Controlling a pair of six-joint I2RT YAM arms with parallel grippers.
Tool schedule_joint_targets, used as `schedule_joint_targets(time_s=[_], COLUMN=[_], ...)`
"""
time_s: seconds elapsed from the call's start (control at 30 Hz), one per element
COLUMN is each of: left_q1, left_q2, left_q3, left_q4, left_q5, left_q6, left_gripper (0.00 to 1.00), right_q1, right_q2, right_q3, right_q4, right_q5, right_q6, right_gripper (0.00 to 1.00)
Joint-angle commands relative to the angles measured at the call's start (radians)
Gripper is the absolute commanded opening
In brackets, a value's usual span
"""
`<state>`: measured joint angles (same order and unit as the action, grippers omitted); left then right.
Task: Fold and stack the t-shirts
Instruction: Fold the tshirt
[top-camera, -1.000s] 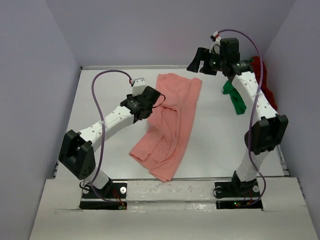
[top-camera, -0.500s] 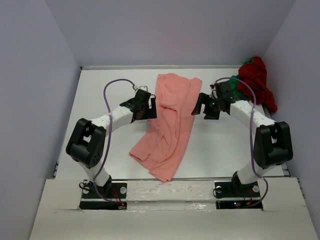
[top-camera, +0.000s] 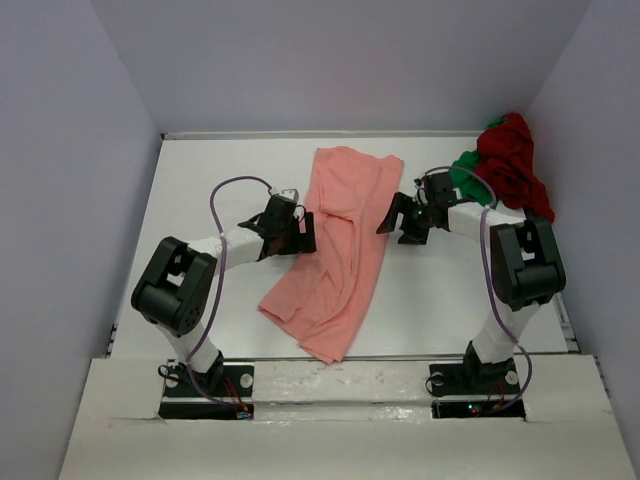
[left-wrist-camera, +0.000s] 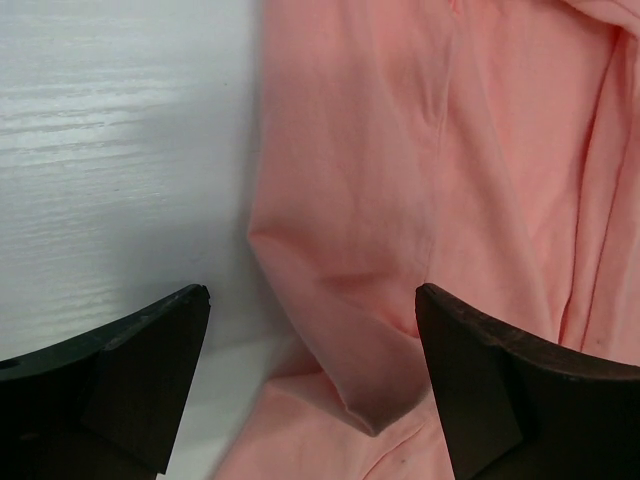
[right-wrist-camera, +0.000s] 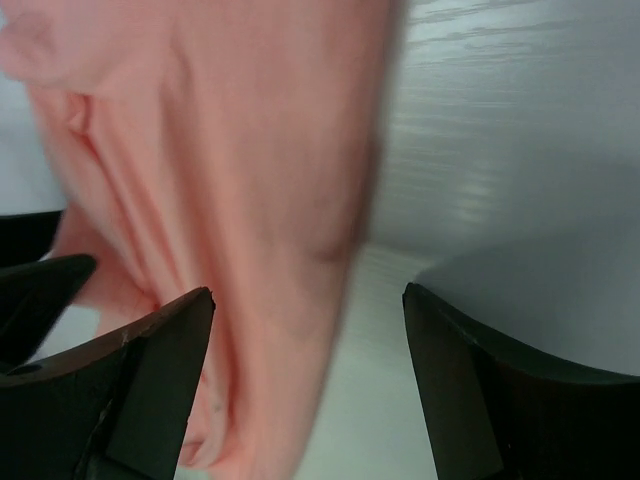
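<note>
The salmon-pink t-shirt lies crumpled lengthwise down the middle of the table. My left gripper is open and low at its left edge; in the left wrist view a folded flap of the pink shirt lies between the open jaws. My right gripper is open at the shirt's right edge; in the right wrist view the pink cloth and bare table lie between the jaws. The dark red t-shirt and the bright green t-shirt are bunched at the far right corner.
The white table is walled by grey panels on the left, back and right. The arm bases stand at the near edge. A cable loops over each arm.
Both grippers have come down and inward to the two side edges of the pink shirt. The right arm dropped from high by the red and green shirts. The pink shirt lies as before.
</note>
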<state>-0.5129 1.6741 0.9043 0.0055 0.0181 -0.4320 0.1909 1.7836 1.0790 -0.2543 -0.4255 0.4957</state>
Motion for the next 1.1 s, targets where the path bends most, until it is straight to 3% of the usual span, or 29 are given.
schedule_joint_targets(time_s=[0.0, 0.4, 0.6, 0.87, 1.07], left_q1=[0.008, 0.007, 0.002, -0.025, -0.078], left_q2=[-0.016, -0.106, -0.175, -0.226, -0.255], left_q3=[-0.039, -0.143, -0.208, -0.278, -0.314], left_q4=[0.059, 0.082, 0.085, 0.082, 0.085], left_q5=[0.106, 0.148, 0.154, 0.177, 0.178], left_q6=[-0.022, -0.036, -0.054, -0.079, -0.123], left_gripper=[0.99, 0.99, 0.99, 0.99, 0.99], right_q1=[-0.01, -0.01, -0.01, -0.019, -0.019], right_q2=[0.06, 0.23, 0.298, 0.365, 0.441], right_q3=[0.019, 0.133, 0.223, 0.291, 0.438], right_q4=[0.098, 0.142, 0.136, 0.109, 0.044], right_q5=[-0.045, -0.055, -0.045, -0.012, -0.021], right_q6=[0.024, 0.081, 0.093, 0.089, 0.087], right_gripper=[0.82, 0.79, 0.65, 0.65, 0.64])
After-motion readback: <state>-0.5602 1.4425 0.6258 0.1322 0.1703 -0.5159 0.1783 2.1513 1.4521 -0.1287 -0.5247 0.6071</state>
